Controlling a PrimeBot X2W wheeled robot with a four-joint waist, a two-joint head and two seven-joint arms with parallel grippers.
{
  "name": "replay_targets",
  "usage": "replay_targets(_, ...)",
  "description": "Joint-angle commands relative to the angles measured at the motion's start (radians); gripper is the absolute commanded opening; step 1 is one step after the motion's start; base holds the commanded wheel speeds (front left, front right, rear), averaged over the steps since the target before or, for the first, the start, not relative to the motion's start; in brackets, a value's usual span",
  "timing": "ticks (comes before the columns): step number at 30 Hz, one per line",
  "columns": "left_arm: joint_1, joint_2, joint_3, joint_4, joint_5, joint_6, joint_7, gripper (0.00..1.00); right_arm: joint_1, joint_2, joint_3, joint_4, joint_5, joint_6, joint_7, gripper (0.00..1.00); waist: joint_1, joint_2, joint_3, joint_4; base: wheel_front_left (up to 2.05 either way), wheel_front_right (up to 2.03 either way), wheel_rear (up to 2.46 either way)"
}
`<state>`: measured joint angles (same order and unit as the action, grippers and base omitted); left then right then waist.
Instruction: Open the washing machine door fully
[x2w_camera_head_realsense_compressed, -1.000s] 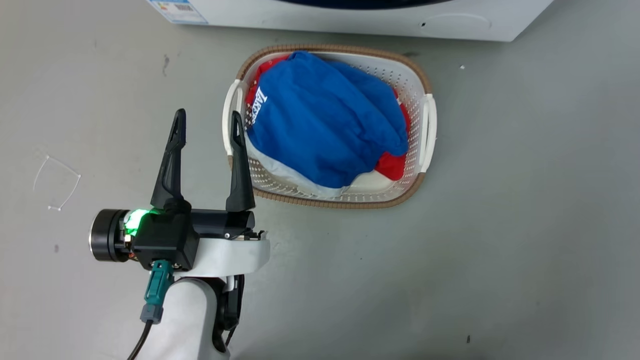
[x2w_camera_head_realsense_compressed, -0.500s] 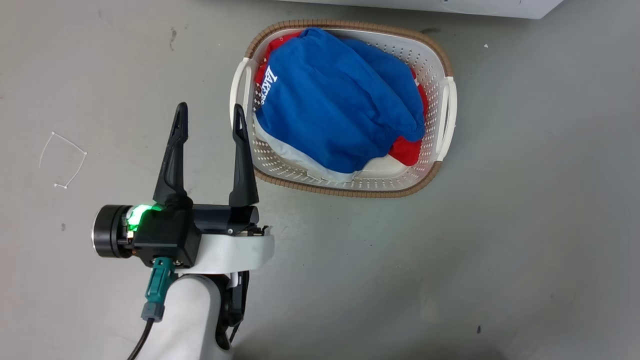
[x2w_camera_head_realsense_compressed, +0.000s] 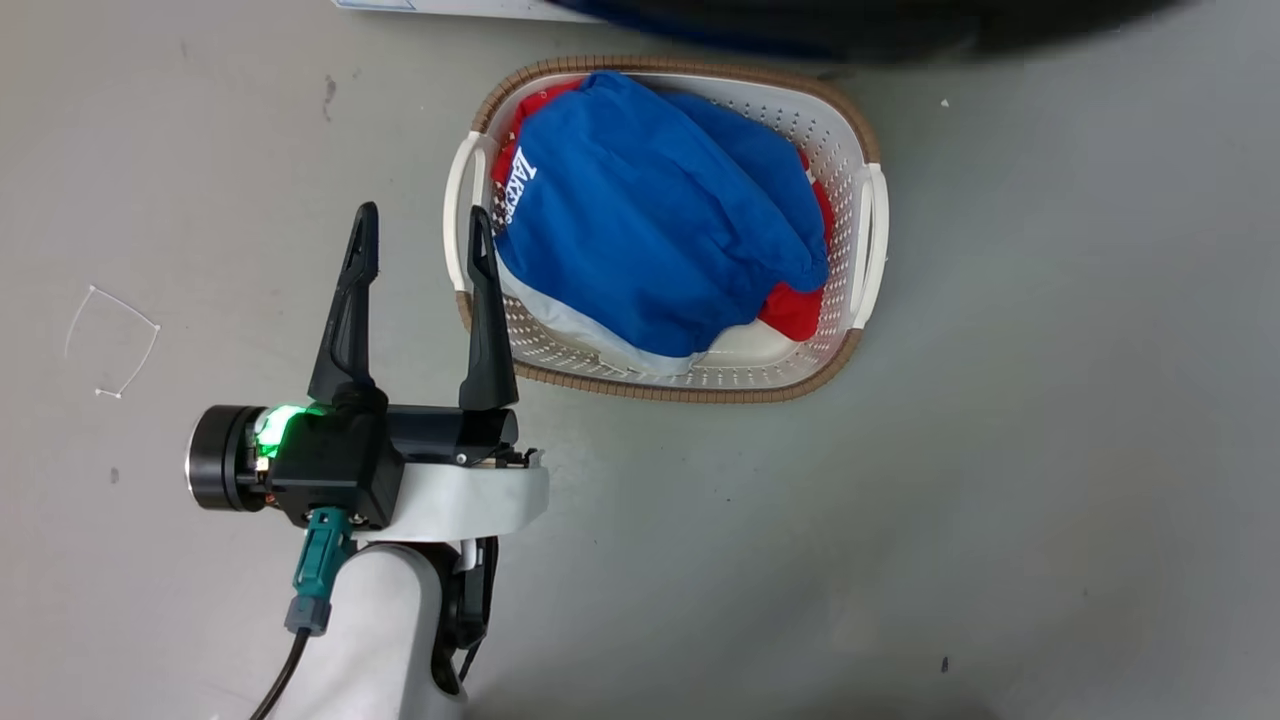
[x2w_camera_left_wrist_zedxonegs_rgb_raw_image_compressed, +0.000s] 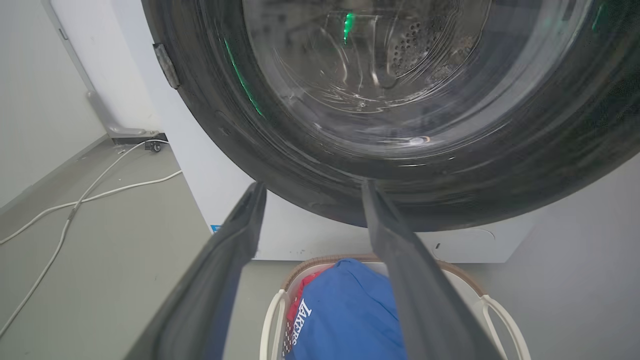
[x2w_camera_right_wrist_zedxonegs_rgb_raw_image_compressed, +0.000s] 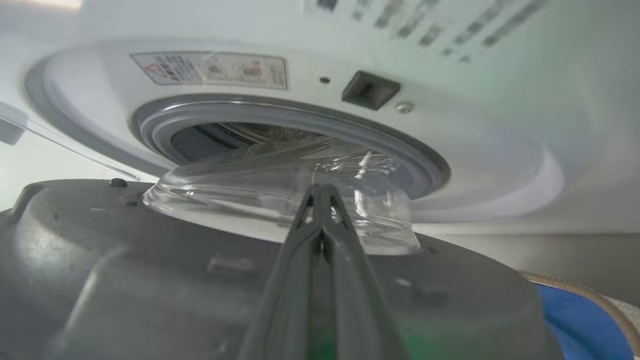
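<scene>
1. The washing machine door (x2w_camera_left_wrist_zedxonegs_rgb_raw_image_compressed: 300, 165), glossy black around a clear glass bowl (x2w_camera_left_wrist_zedxonegs_rgb_raw_image_compressed: 360, 75), stands swung off the front of the white washing machine (x2w_camera_left_wrist_zedxonegs_rgb_raw_image_compressed: 225, 200). It looms above the far end of a white laundry basket (x2w_camera_left_wrist_zedxonegs_rgb_raw_image_compressed: 500, 310) on the grey floor (x2w_camera_left_wrist_zedxonegs_rgb_raw_image_compressed: 100, 275).
2. Seen from the right wrist, the door shows its grey inner face. The bowl sits just in front of the grey gasket (x2w_camera_right_wrist_zedxonegs_rgb_raw_image_compressed: 350, 127) that rings the drum opening. A dark latch socket (x2w_camera_right_wrist_zedxonegs_rgb_raw_image_compressed: 370, 90) and a warning label (x2w_camera_right_wrist_zedxonegs_rgb_raw_image_compressed: 210, 67) mark the white front above.
3. The right gripper (x2w_camera_right_wrist_zedxonegs_rgb_raw_image_compressed: 320, 192) has its two fingers pressed together with nothing visible between them. They point across the door's inner face toward the bowl; whether they touch the door cannot be told.
4. The left gripper (x2w_camera_head_realsense_compressed: 420, 225) hovers empty over the floor, fingers spread apart, just beside the basket's left handle. In its own wrist view the fingertips aim at the door's lower rim.
5. In the basket, a blue garment (x2w_camera_head_realsense_compressed: 650, 230) with white lettering lies on top of red cloth (x2w_camera_head_realsense_compressed: 795, 312).
6. From the head camera the door is a dark blur along the top edge, just beyond the basket's far rim.
7. White cables (x2w_camera_left_wrist_zedxonegs_rgb_raw_image_compressed: 125, 186) trail across the floor beside the machine. A thin white loop (x2w_camera_head_realsense_compressed: 140, 360) lies on the floor, well apart from the left gripper.
</scene>
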<state>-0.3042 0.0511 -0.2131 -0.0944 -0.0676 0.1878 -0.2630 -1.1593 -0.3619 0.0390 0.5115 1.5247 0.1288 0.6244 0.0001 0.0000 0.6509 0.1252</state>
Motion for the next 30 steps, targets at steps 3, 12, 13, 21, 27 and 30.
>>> replay_targets(3,0.003,-0.001,0.009,0.006,0.005,-0.002,-0.003,1.0,0.04,0.032,0.026,-0.023,0.012,0.003,0.023,0.0,-0.0001,0.0,-0.018,-0.005,0.0,0.0,0.0)
replay_targets(12,0.031,-0.001,0.022,0.012,0.012,-0.011,-0.003,1.0,0.129,0.04,0.048,-0.062,0.025,0.003,0.06,0.0,-0.0001,0.0,-0.062,-0.023,0.0,0.0,0.0)
replay_targets(13,0.032,-0.001,0.023,0.013,0.012,-0.013,-0.003,1.0,0.139,0.04,0.05,-0.068,0.024,0.003,0.063,0.0,-0.0001,0.0,-0.067,-0.024,0.0,0.0,0.0)
replay_targets(21,0.05,-0.001,0.031,0.022,0.019,-0.021,-0.003,1.0,0.219,0.052,0.065,-0.105,0.037,0.003,0.085,0.0,-0.0001,0.0,-0.109,-0.034,0.0,0.0,0.0)
replay_targets(27,0.07,-0.001,0.038,0.031,0.022,-0.028,-0.003,1.0,0.284,0.06,0.084,-0.139,0.043,0.003,0.111,0.0,-0.0001,0.0,-0.154,-0.037,0.0,0.0,0.0)
replay_targets(30,0.079,-0.001,0.042,0.034,0.024,-0.029,-0.003,1.0,0.321,0.062,0.1,-0.16,0.041,0.003,0.13,0.0,-0.0001,0.0,-0.18,-0.038,0.0,0.0,0.0)
